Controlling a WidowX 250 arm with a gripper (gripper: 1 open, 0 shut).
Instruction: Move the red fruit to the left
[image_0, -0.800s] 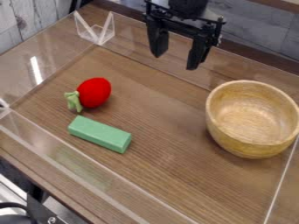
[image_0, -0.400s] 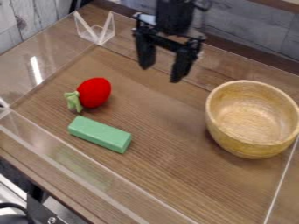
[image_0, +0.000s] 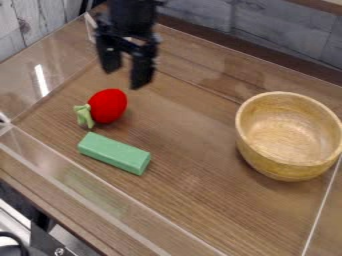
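Note:
The red fruit (image_0: 106, 105) is a small matte strawberry-like toy with a green stem end, lying on the wooden table at the left. My gripper (image_0: 123, 69) hangs above and a little behind it, up and to the right of the fruit. Its two dark fingers point down and stand apart, open, with nothing between them. The gripper is not touching the fruit.
A flat green rectangular block (image_0: 114, 153) lies just in front of the fruit. A wooden bowl (image_0: 287, 135) stands at the right. Clear plastic walls (image_0: 40, 75) border the table on the left and front.
The gripper has travelled left across the back of the table, from above the middle to above the red fruit. The fruit, block and bowl have not moved.

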